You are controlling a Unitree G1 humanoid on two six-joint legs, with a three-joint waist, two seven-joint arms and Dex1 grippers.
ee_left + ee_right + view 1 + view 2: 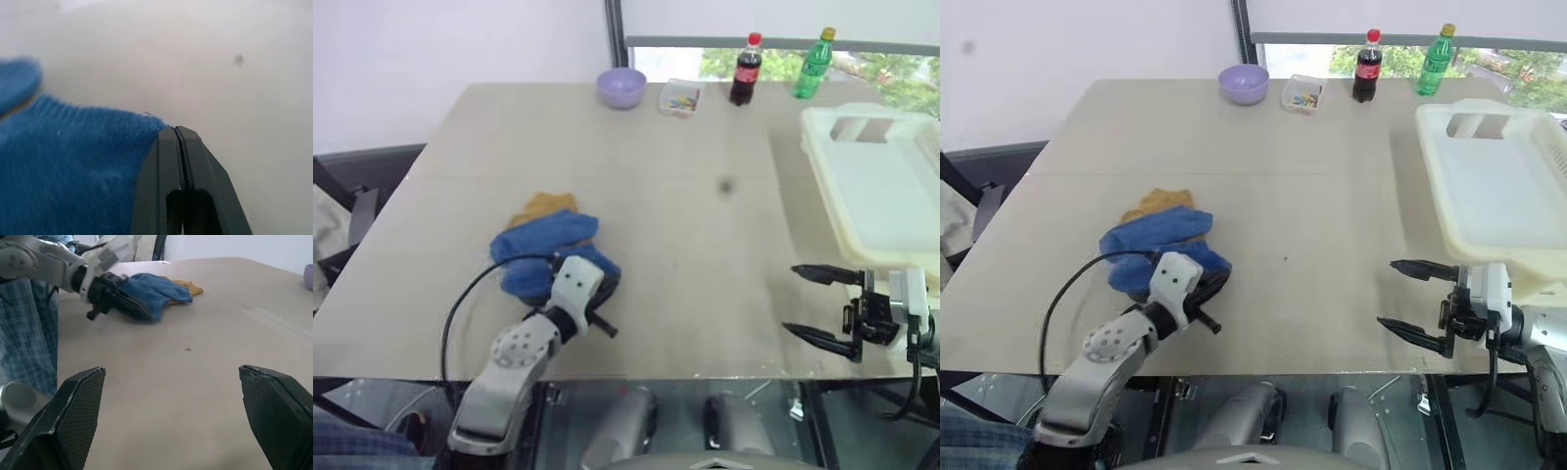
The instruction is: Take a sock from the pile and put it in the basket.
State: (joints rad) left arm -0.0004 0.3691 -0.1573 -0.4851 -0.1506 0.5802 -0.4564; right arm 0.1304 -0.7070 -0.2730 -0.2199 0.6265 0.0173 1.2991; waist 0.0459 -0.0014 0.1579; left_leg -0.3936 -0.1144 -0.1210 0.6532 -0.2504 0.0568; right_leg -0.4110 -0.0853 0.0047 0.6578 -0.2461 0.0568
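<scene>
Pretty bright and even all over, daylight coming in through the window at the far edge, barely any shadows on the table. Kinda washed out on the basket, almost blown to white. Up close in the left wrist view, blue sock soft and fuzzy, totally out of focus at the far lump.

The pile is soft knitted cloth, its blue sock showing a fuzzy ribbed weave. The table looks like smooth matt beige board. The basket is cream plastic with a dull sheen. The right gripper's fingers carry finely cross-hatched black pads, matt
</scene>
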